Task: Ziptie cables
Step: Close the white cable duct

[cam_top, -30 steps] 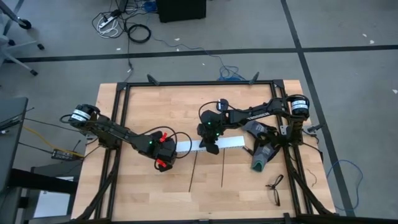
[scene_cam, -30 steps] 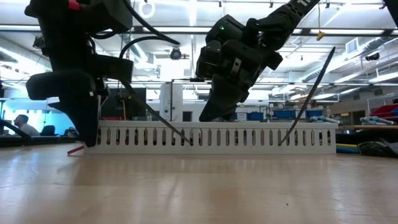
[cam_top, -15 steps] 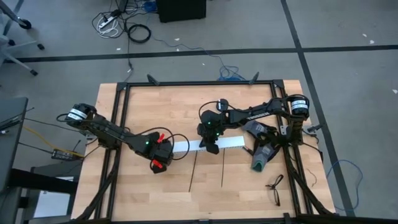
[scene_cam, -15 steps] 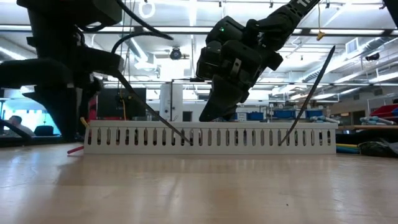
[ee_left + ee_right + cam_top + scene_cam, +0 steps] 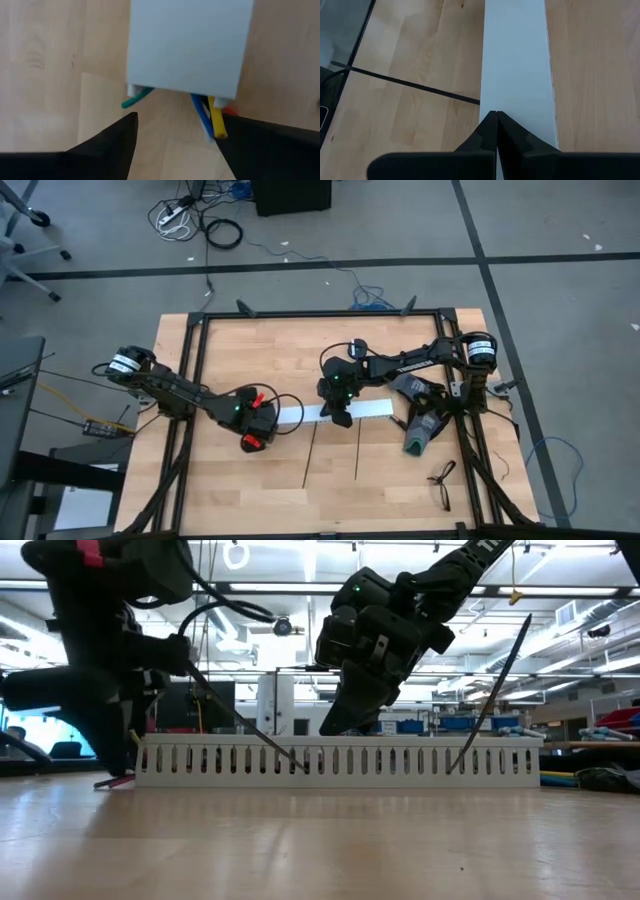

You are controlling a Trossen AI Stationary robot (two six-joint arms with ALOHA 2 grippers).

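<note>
Two dark arms are seen over the wooden counter [image 5: 220,480]. The left hand [image 5: 258,423] is placed at the left end of the white slotted channel [image 5: 372,409], its fingers [image 5: 107,142] spread apart with nothing gripped between them. In the left wrist view the cables [image 5: 214,116] are seen poking out from under the channel's end: blue, yellow, a bit of red, and a green one off to the side, all lying on the counter between the spread fingers. In the low view a red tip [image 5: 112,781] is seen on the counter just beside the channel's left end.

The right hand [image 5: 340,415] is clenched, fingertips pressed together, set down on the top of the channel near its middle; nothing is seen between the fingers [image 5: 487,131].

The zipties [image 5: 310,455] are laid as two thin black strips running from the channel toward the counter's near edge, roughly parallel, the second one [image 5: 358,451] just right of the first. In the low view they are seen rising at a slant in front of the channel [image 5: 500,685].

A pair of glasses [image 5: 441,480] is seen near the counter's near right corner, and a dark-and-green pouch [image 5: 420,425] beside the channel's right end.
</note>
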